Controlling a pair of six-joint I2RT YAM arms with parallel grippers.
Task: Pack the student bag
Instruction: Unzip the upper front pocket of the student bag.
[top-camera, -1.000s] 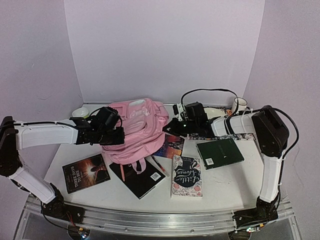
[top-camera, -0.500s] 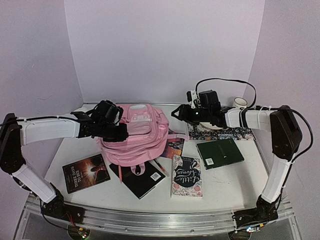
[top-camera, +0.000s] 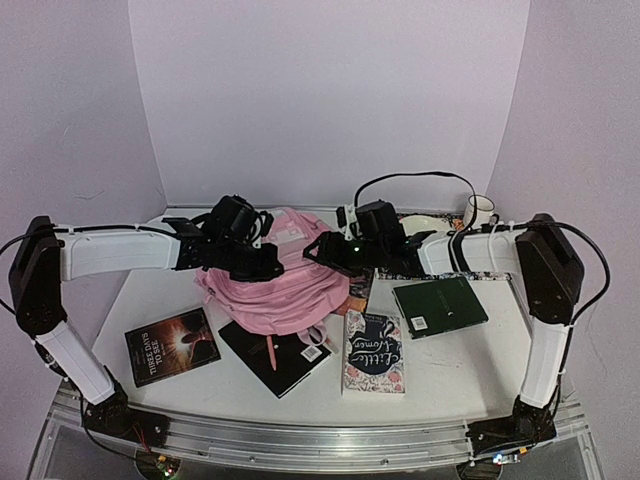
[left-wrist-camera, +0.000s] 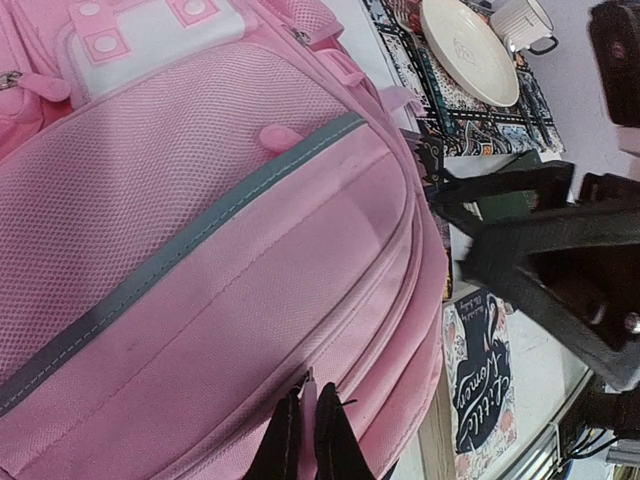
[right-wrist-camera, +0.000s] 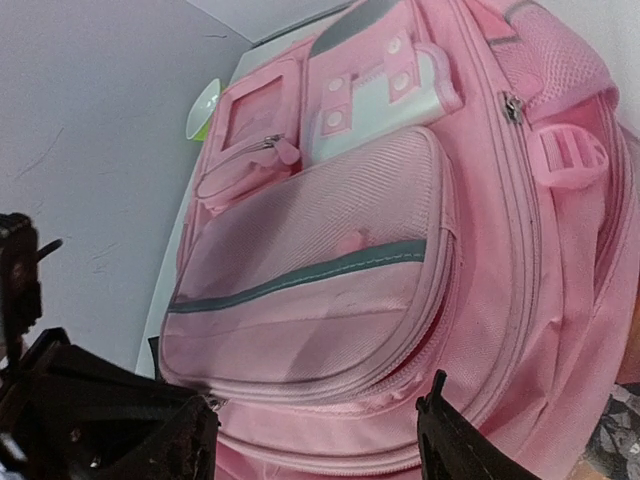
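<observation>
Student bag (top-camera: 272, 292) pinched by left gripper (left-wrist-camera: 308, 402), right gripper (right-wrist-camera: 315, 425) agape beside it

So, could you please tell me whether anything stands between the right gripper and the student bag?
Nothing visible does. The right gripper is open and faces the student bag directly, with only pink fabric between its fingers. The left gripper, shut on the bag, sits off to one side.

Pink student bag (top-camera: 275, 295) with paler pink-white front pockets (right-wrist-camera: 380, 95) and grey stripe (right-wrist-camera: 300, 275); floral-covered book (top-camera: 374, 352) with dark oval; dark green book (top-camera: 440, 305); cream plate (left-wrist-camera: 468, 50) on dark patterned cloth (left-wrist-camera: 460, 115).
</observation>
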